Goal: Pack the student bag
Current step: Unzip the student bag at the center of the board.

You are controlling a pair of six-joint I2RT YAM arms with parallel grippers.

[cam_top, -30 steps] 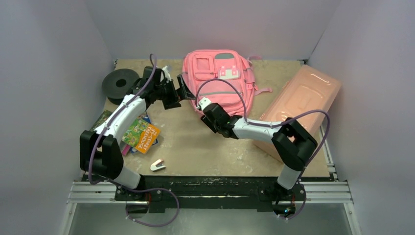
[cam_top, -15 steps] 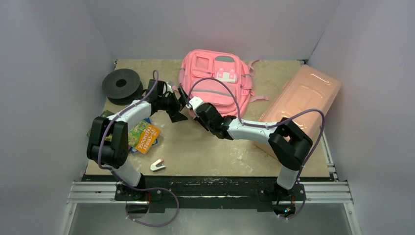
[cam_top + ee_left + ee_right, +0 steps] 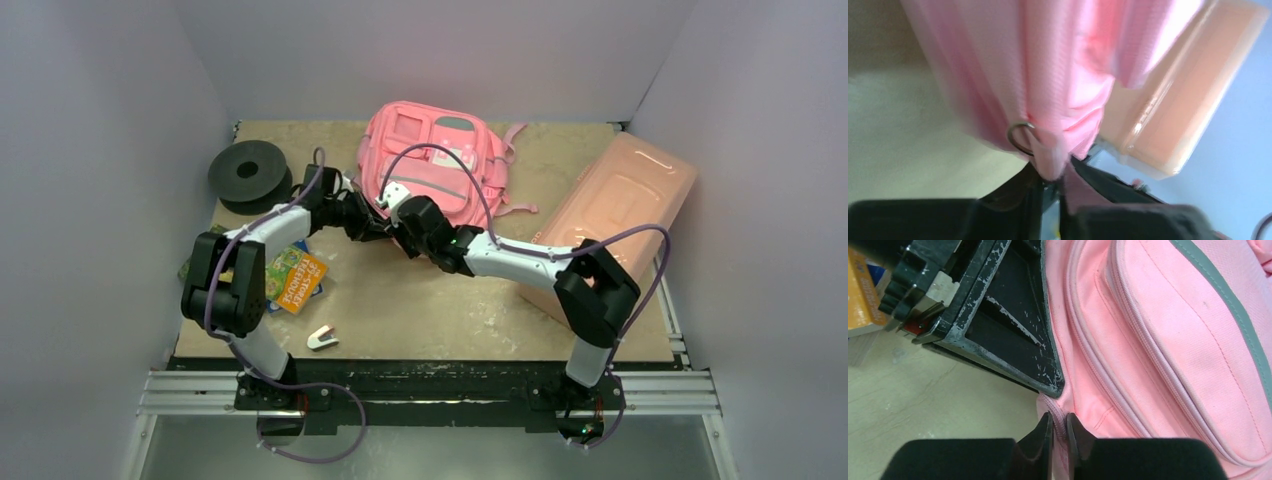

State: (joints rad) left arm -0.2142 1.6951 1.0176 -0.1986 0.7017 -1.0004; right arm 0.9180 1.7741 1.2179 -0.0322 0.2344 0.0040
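Note:
The student bag (image 3: 430, 160), a pink backpack with a grey stripe, lies at the back middle of the table. Both grippers meet at its near left corner. My left gripper (image 3: 375, 222) is shut on a pink fabric tab (image 3: 1050, 162) of the bag, just below a metal ring (image 3: 1020, 138); that view is blurred. My right gripper (image 3: 1059, 424) is shut on the pink seam at the bag's (image 3: 1168, 340) corner. One black finger of the left gripper (image 3: 1008, 335) lies against the bag right beside it.
A rigid salmon-pink box (image 3: 620, 210) stands at the right, also seen behind the bag as the box (image 3: 1168, 110). A black spool (image 3: 247, 172) sits at the back left. Colourful books (image 3: 290, 280) and a small white object (image 3: 321, 338) lie near the left arm.
Both grippers have closed on the bag's near left corner. The left arm swung in toward that corner, and the bag has shifted a little to the left.

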